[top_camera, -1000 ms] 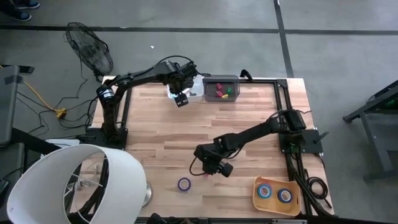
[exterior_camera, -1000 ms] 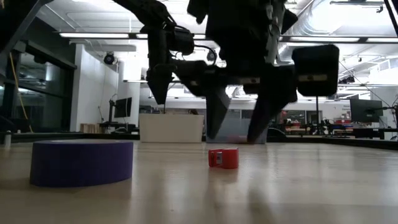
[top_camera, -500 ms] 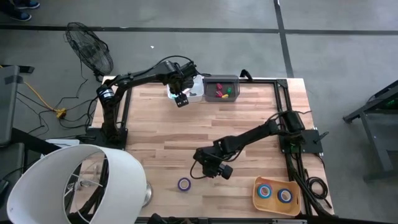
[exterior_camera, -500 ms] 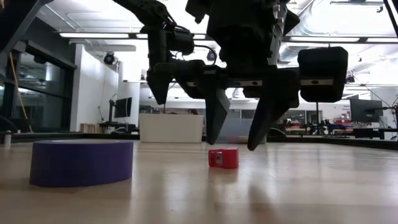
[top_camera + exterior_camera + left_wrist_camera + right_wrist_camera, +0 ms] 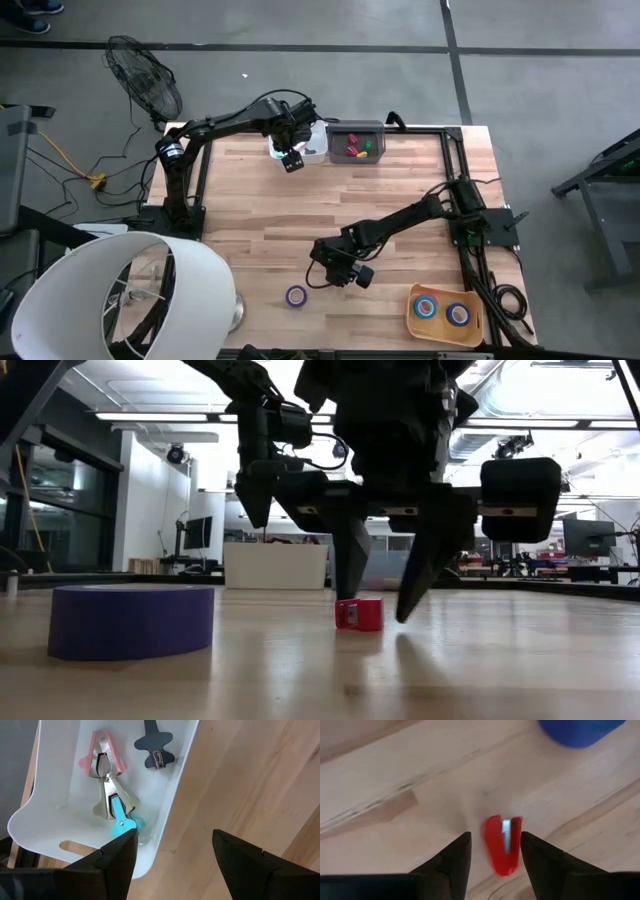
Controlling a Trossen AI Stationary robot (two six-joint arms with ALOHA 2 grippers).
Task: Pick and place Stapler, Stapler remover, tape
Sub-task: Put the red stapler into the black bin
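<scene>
Thing in hand: the small red stapler (image 5: 503, 845) lies flat on the bench (image 5: 260, 210), near the front edge, just beside the purple tape roll (image 5: 296, 295) on the side toward the tan tray (image 5: 412, 312).
Which tool is nearer: your right tool (image 5: 383, 610) is straight over the stapler; your left tool (image 5: 170, 850) is well apart, at the far edge of the bench over the white tray (image 5: 170, 815).
Right tool state: spread, fingers low on either side of the stapler and not yet pinching it; from bench level the tips reach almost to the wood.
Lie of the stapler from the tool: between the two fingers (image 5: 445, 865), but off centre, nearly against one finger with a clear gap at the other.
Long axis: in the wrist view it runs roughly along the fingers, so you would close across its narrow width.
What the next move turns on: I judge that the off-centre fit means one finger meets the stapler first and may push it sideways.
Left tool state: spread and empty, with staple removers (image 5: 107, 795) lying in the white tray under it.
Other tape: two blue rolls (image 5: 441, 310) sit in the tan tray.
</scene>
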